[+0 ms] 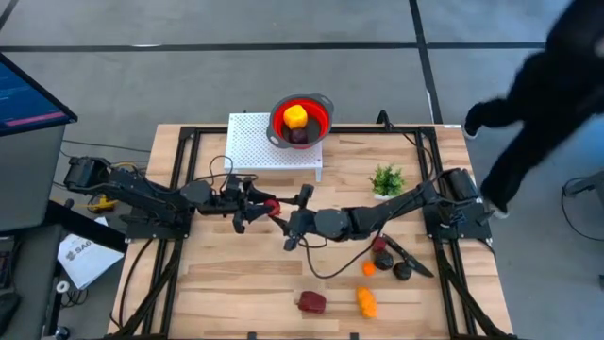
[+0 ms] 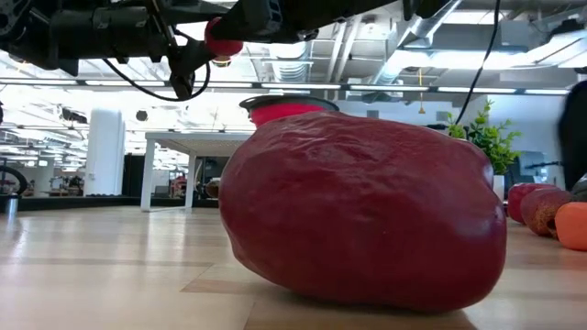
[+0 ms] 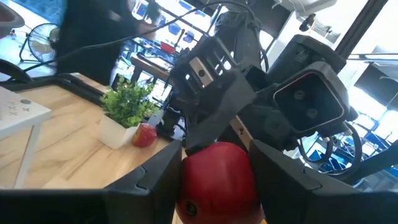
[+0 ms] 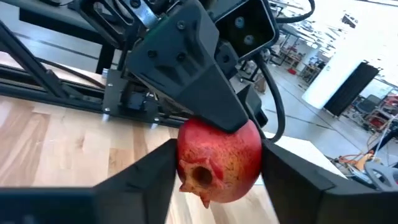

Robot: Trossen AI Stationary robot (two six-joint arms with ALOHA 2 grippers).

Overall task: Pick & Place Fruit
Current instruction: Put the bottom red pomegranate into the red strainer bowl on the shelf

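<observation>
Pomegranate (image 4: 219,163) above desk (image 1: 236,283) centre | left gripper (image 1: 260,210) jaws clamp it | right gripper (image 1: 286,225) jaws flank it, contact unclear | other fruit (image 1: 366,301) near front edge

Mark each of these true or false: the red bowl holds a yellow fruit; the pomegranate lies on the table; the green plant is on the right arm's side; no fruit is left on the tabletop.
1. The red bowl holds a yellow fruit. True: the yellow fruit sits in the red bowl.
2. The pomegranate lies on the table. False: the pomegranate is held in the air by the left claw, with the right claw at it.
3. The green plant is on the right arm's side. True: the green plant stands there.
4. No fruit is left on the tabletop. False: a maroon piece and an orange piece lie near the front edge.
</observation>
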